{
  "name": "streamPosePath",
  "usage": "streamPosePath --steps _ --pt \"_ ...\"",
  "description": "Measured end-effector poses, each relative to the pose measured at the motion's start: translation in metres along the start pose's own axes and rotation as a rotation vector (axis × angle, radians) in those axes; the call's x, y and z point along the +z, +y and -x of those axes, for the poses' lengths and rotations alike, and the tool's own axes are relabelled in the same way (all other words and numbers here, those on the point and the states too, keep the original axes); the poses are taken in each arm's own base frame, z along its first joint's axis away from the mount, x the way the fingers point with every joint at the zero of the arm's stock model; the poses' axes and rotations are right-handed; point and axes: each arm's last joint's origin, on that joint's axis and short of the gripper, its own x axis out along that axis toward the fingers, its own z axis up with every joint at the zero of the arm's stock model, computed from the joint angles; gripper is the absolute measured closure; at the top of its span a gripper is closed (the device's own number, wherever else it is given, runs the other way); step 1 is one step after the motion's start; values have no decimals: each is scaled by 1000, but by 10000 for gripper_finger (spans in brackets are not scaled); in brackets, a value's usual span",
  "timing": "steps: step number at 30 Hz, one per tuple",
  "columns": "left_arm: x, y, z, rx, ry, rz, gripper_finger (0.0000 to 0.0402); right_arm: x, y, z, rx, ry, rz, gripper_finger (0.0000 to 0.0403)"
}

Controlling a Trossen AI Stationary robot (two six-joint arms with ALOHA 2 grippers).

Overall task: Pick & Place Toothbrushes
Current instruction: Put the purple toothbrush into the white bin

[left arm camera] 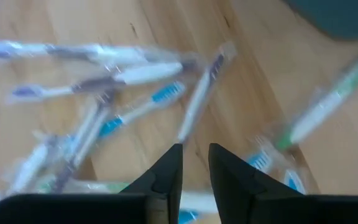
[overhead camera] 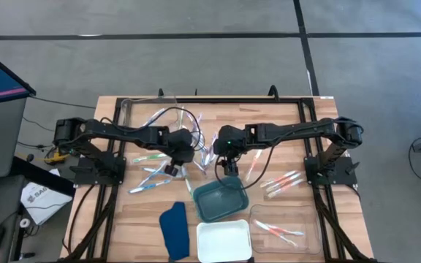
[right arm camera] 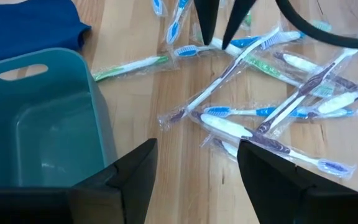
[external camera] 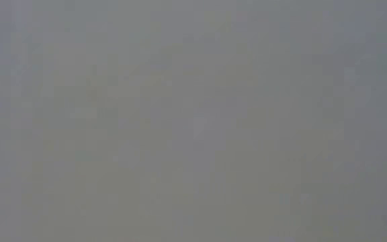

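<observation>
Toothbrushes lying loose on the bench, both tools hanging over the middle pile.

The toothbrushes (right arm camera: 272, 112) are lying wrapped and crisscrossed mid-bench, more to the left (overhead camera: 148, 179), a few at right (overhead camera: 282, 181) and some in the clear tray (overhead camera: 287, 230) near right. The left tool (left arm camera: 194, 165) is hovering over the pile, its fingers (left arm camera: 166, 174) standing narrowly apart with nothing between them. The right tool (right arm camera: 194, 165) is hanging just right of it, gaping wide and empty, beside the teal bin (right arm camera: 42, 124). A blue cloth (overhead camera: 172, 230) and a white tray (overhead camera: 224, 241) are lying at the near edge.
</observation>
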Motion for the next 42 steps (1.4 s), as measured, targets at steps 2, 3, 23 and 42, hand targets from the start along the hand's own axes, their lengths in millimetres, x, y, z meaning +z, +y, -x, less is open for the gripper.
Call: streamPosePath --steps 2,3,23,42 --pt "1 0 -2 18 -30 -3 319 1 0 0 -1 -7 1 187" --pt "0 0 -3 22 -35 -3 311 1 0 0 -1 -7 1 187" --pt "-24 -10 -24 104 -120 -58 148 0 0 0 0 1 -2 187" --pt "-34 -12 -49 86 -18 -47 156 0 0 0 0 -4 -1 187"
